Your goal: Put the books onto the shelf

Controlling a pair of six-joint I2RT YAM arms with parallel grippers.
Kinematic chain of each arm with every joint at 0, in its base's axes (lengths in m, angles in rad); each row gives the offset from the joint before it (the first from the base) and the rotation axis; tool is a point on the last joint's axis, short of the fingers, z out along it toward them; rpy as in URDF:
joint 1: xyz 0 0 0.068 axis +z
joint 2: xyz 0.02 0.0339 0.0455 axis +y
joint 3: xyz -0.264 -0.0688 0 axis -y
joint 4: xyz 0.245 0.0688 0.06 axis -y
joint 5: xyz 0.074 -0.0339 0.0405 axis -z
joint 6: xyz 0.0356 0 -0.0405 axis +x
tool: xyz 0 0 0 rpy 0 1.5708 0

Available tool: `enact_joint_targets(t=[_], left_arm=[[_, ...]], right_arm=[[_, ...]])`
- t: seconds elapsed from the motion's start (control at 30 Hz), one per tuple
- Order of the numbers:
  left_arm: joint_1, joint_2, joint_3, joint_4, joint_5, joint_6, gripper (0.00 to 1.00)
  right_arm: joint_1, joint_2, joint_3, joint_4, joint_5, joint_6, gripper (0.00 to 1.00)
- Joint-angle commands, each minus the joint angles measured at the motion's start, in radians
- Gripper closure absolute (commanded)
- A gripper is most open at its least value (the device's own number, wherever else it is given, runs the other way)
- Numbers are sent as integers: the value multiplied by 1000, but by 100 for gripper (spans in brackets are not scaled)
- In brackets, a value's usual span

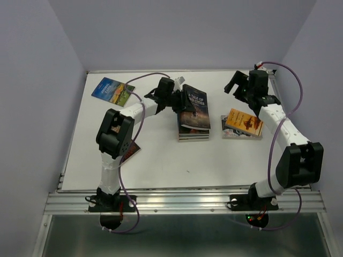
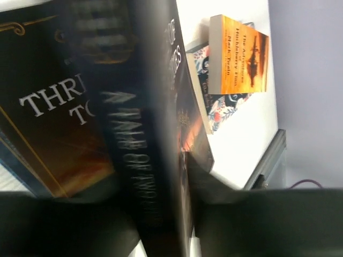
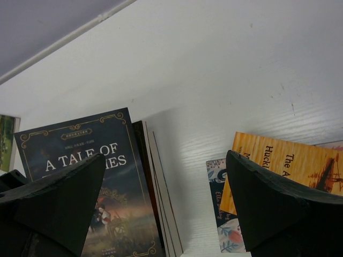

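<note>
Well, my left gripper (image 1: 178, 100) is opening around one edge of the dark "A Tale of Two Cities" book (image 1: 196, 110), which sits tilted atop the middle stack (image 1: 193, 134). My right gripper (image 1: 239, 87) hangs wide open, holding nothing, over the bench (image 1: 155, 155) beyond the orange book (image 1: 244, 121). A blue book (image 1: 112, 91) lies far left.

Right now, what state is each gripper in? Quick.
Left gripper: opening around the dark book.
Right gripper: open, holding nothing.
</note>
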Motion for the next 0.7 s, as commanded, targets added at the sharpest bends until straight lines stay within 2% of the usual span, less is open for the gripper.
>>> enact_joint_targets(t=[0.0, 0.1, 0.23, 0.33, 0.5, 0.67], left_arm=[[-3, -30, 76, -24, -44, 70, 45], [-3, -20, 96, -79, -61, 90, 29], [-3, -16, 128, -156, -121, 124, 22], [-3, -10, 157, -218, -171, 161, 10], [-3, -7, 208, -315, -256, 192, 2], [-4, -49, 170, -312, -260, 187, 1]], right_arm=[[-6, 3, 8, 26, -20, 6, 0], [-6, 10, 8, 24, -35, 6, 0], [-6, 27, 8, 26, -64, 0, 0], [-6, 46, 10, 24, -104, -11, 0], [-6, 66, 13, 16, -129, -29, 0], [-6, 99, 34, -10, -133, -61, 0]])
